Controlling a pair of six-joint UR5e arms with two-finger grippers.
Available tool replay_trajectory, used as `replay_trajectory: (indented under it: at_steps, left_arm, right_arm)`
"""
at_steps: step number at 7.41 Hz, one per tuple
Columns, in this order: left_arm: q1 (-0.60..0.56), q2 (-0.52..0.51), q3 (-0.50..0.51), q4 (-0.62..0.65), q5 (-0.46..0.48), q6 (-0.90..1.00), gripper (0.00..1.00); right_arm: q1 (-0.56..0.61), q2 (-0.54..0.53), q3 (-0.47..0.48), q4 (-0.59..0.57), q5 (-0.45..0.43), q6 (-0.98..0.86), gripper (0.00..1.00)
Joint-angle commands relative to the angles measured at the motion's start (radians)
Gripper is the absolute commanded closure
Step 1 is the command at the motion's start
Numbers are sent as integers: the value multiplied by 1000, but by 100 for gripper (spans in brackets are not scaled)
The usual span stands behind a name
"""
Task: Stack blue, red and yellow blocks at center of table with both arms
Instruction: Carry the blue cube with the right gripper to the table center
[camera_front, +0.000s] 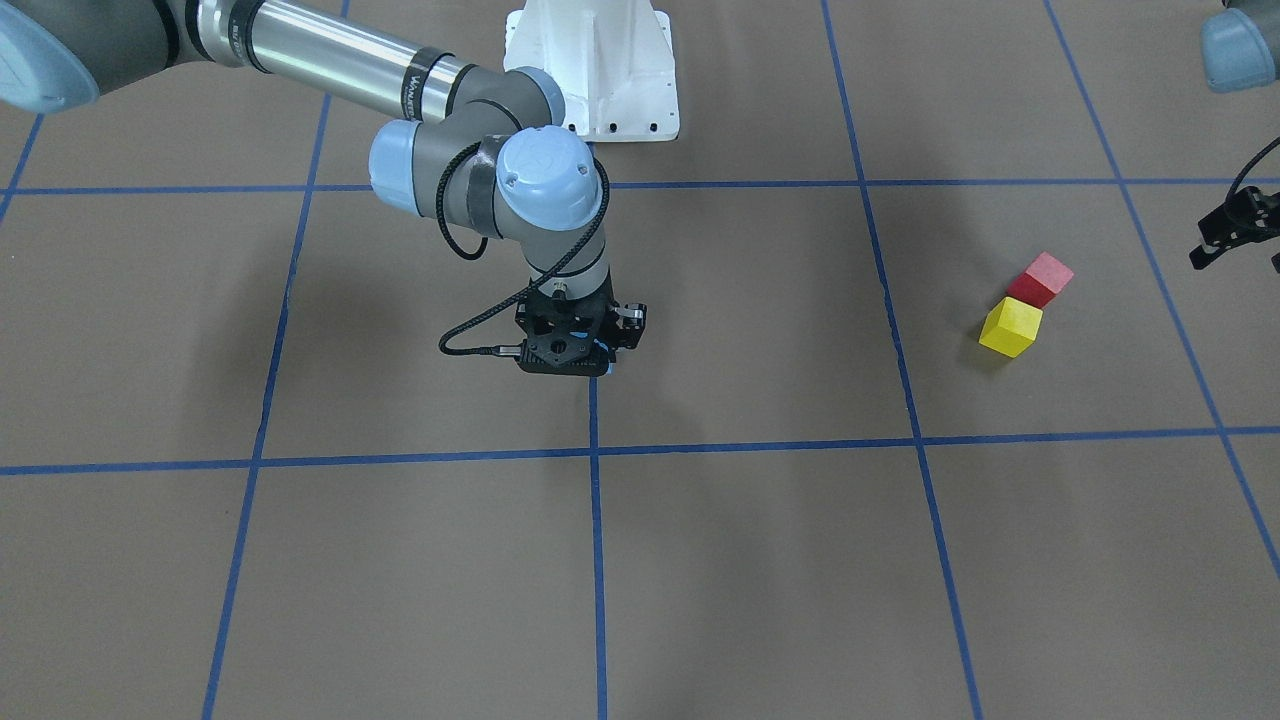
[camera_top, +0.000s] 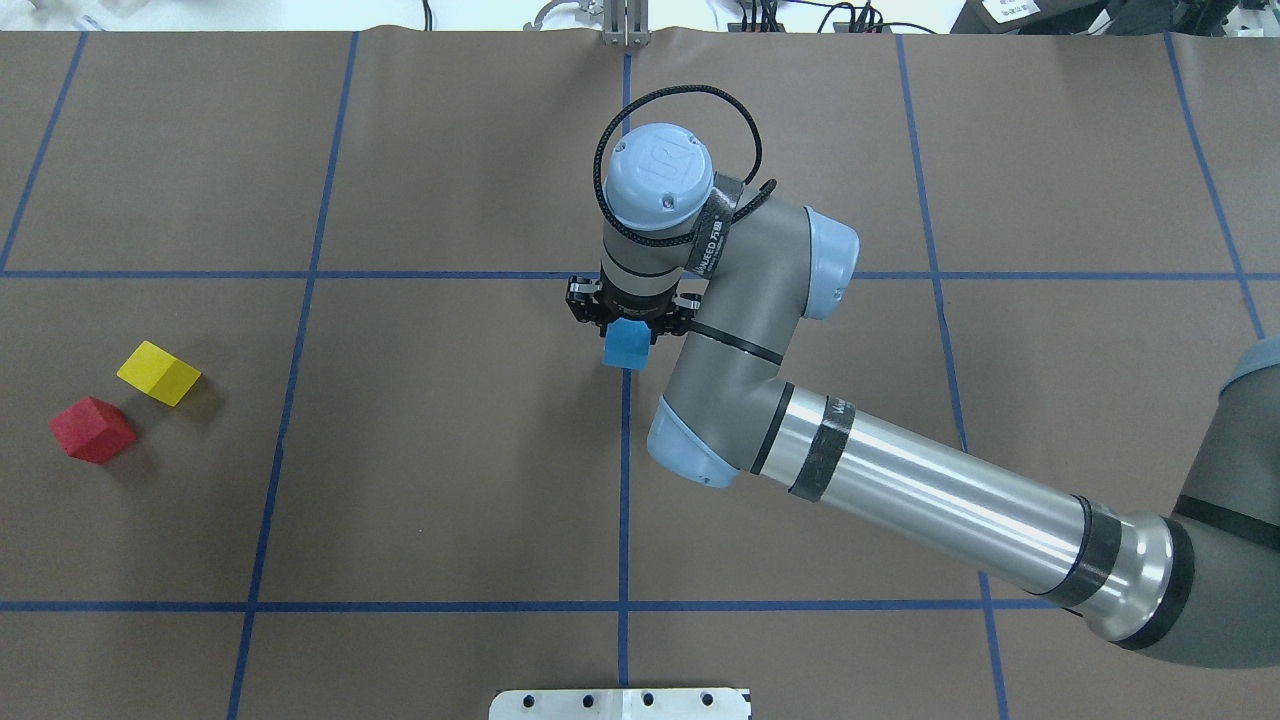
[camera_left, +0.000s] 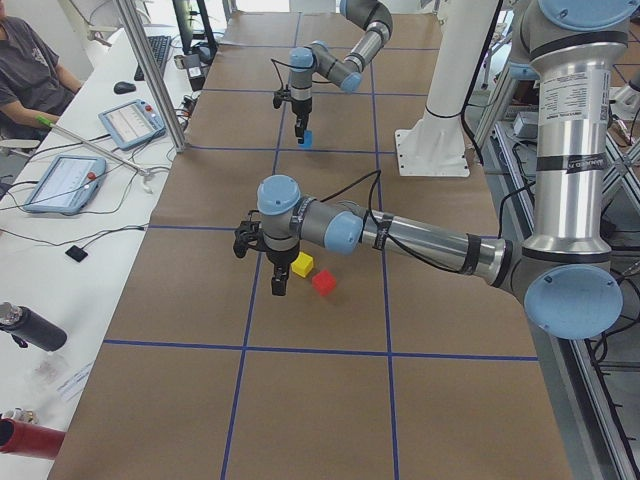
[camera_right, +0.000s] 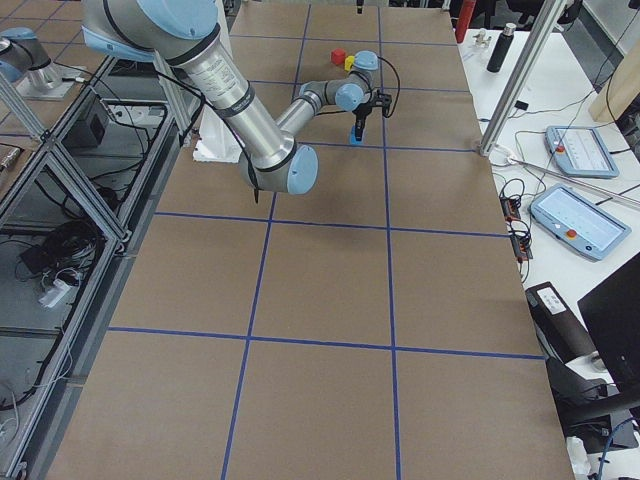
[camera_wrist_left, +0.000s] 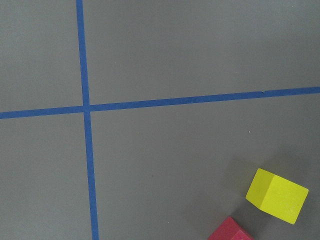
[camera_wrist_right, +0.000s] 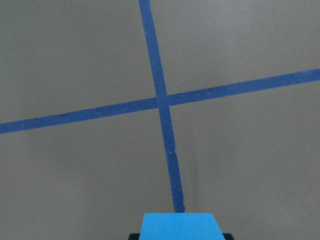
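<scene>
Blue block (camera_top: 628, 345) is pinched in the right tool (camera_top: 629, 318), held low over the tape line at the middle of the worktop (camera_top: 450, 480). I'd guess it's going down as the base of the stack. Red block (camera_top: 92, 429) and yellow block (camera_top: 158, 373) sit just beside each other, well off on the robot's left, and the left tool (camera_front: 1235, 235) is near them, probably for the next pick. It's cut off at the frame edge in the front view, but the left view shows it's spread. Also can't make out whether blue touches the worktop

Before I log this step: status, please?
Right pincer shut on blue block, near center. Left pincer open, near yellow block, red block. Nothing in the way.
</scene>
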Motion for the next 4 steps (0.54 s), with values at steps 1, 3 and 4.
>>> replay_trajectory:
  at_steps: [1,3,4]
  left_arm:
    - [0,0,-1,0,0,0,1]
    - [0,0,-3,0,0,0,1]
    - [0,0,-3,0,0,0,1]
  right_arm:
    - [-6,6,-24,-1,2,-24,100]
    - [-9,5,-30,-1,0,-71,100]
    - [-9,6,-30,-1,0,-71,100]
